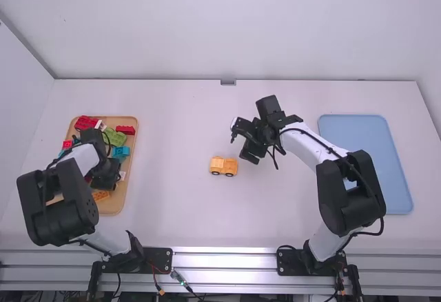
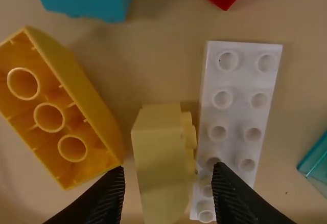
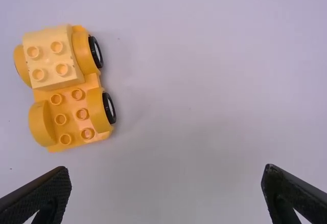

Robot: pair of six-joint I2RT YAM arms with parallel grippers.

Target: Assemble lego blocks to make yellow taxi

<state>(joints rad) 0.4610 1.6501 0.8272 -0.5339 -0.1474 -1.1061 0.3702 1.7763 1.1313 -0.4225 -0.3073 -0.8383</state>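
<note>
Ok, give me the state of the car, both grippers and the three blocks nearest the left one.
Car: on its wheels, pale block stacked on one end
Left gripper: open
Right gripper: open
Pale yellow block: on its side
Yellow block: hollow underside showing
White block: studs up

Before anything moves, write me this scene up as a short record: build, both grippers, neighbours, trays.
build: orange-yellow wheeled base on the table, pale yellow block on one end
left gripper: left gripper open, over the wooden tray, another pale yellow block between its fingers
right gripper: right gripper open, over the table beside the build
neighbours: white studded block and yellow block with hollow underside showing
other tray: blue tray, right of the build
</note>
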